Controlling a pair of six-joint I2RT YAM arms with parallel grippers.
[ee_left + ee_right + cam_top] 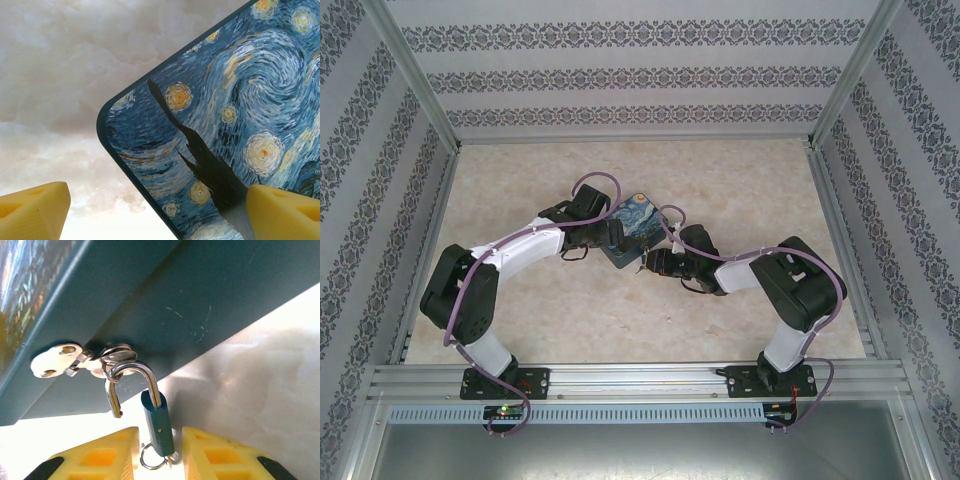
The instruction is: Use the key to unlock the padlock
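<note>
Padlock (157,422): small, blue body, thin silvery shackle (145,371). It hangs off the hasp (56,360) on the side of the box (200,300), just above the surface (270,375). Judged light and rigid, with smooth sides that are likely slick. It dangles freely on the shackle, so it would probably swing away from a push unless pinned. Best hold looks like the flat faces of the body, leaving the foot free for the key. Key (114,400): I take the thin metal sliver at the padlock's foot for it. Probably stiff but easily bent and hard to pinch, so best taken across its flats. A small ring (151,458) shows at the padlock's foot; cannot tell whether anything sits in the keyhole. Right gripper (160,460): jaws slightly parted, with the padlock's lower body and the ring between the fingers. A slim gap shows on each side, so it flanks rather than clamps, by the look of it. The key is at the padlock's foot, between the fingers. Left gripper (157,220): spread wide at the box corner, one finger over the lid, the other out over the surface, grasping nothing. Overhead, both grippers meet at the box, mid-surface.
</note>
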